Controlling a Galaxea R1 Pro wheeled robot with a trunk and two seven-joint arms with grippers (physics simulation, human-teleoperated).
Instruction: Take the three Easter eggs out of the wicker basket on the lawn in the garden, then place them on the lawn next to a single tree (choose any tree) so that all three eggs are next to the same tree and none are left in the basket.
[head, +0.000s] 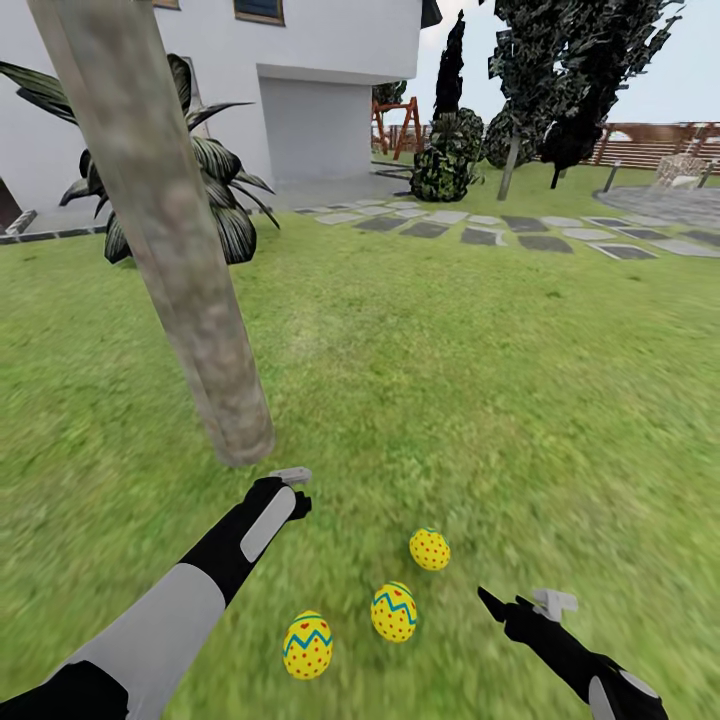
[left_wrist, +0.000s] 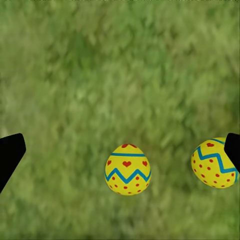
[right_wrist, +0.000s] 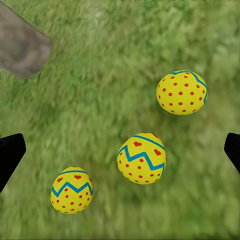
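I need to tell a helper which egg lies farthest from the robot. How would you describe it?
Find the thick grey-brown tree trunk on the lawn; three Easter eggs lie in a diagonal row near its foot. The farthest egg ends the row and shows mostly red dots, while the other two display bold blue zigzags.

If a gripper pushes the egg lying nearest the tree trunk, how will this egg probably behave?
The egg nearest the tree trunk is smooth and rounded, so a push would probably make it roll, likely in a curve because one end is narrower. The lawn looks flat and grassy, which should stop it soon. Its glossy, curved shell may slip between fingers unless gripped across the middle.
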